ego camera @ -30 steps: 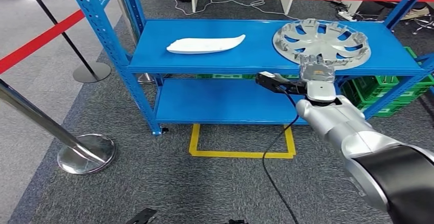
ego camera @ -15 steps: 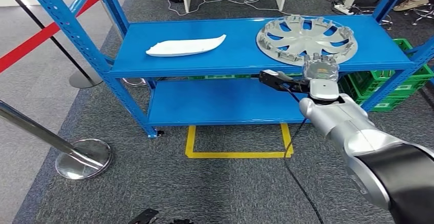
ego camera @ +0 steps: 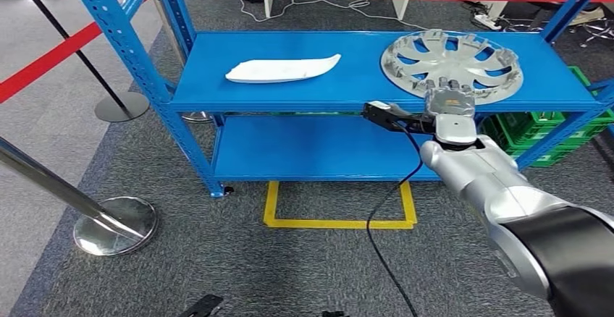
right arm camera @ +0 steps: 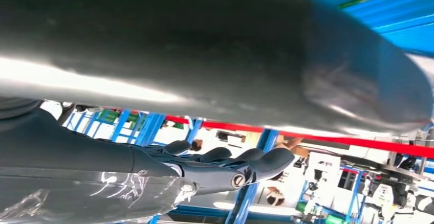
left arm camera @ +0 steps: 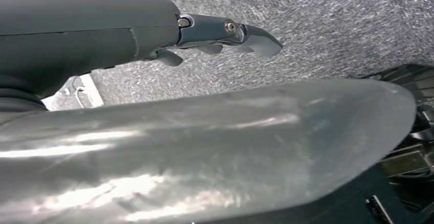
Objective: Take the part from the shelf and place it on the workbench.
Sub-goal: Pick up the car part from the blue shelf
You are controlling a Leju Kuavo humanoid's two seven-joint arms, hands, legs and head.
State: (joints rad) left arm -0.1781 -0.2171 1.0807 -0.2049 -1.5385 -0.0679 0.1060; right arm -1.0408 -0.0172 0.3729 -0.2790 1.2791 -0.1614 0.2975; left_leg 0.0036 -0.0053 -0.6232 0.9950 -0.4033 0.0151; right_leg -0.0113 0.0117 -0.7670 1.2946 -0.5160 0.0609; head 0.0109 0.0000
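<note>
Stanchion (ego camera: 114, 224): chrome post and round base on the grey carpet, at far left, well apart from the shelf.
Rope (ego camera: 43, 62): red barrier tape, running behind the shelf and down the left side.
Shelf (ego camera: 217, 93): blue steel rack, two decks; both parts lie on the top deck.
White part (ego camera: 282, 69): long, flat, pointed moulding, lying on the left half of the top deck, well apart from the right hand.
Floor mark (ego camera: 340, 221): yellow tape rectangle on the carpet, just in front of the shelf's lower deck.
Left hand (left arm camera: 225, 32): seen in the left wrist view above grey carpet; fingers stretched out and apart, nothing in them.
Hubcap (ego camera: 449, 60): silver, spoked wheel cover, flat on the right half of the top deck; judged the part to be taken.
Right hand (ego camera: 449, 103): raised at the shelf's front edge, fingertips at the hubcap's near rim; fingers extended and loose in the right wrist view, holding nothing. Whether they touch the rim cannot be told.
Crates (ego camera: 572, 132): green, on the floor behind the shelf's right end.
Step in hand: reach to the part; no grasp made, counter not seen.
Next move calls for: fingers over the near rim, a firm close on it, then a lift clear of the deck before turning away.
</note>
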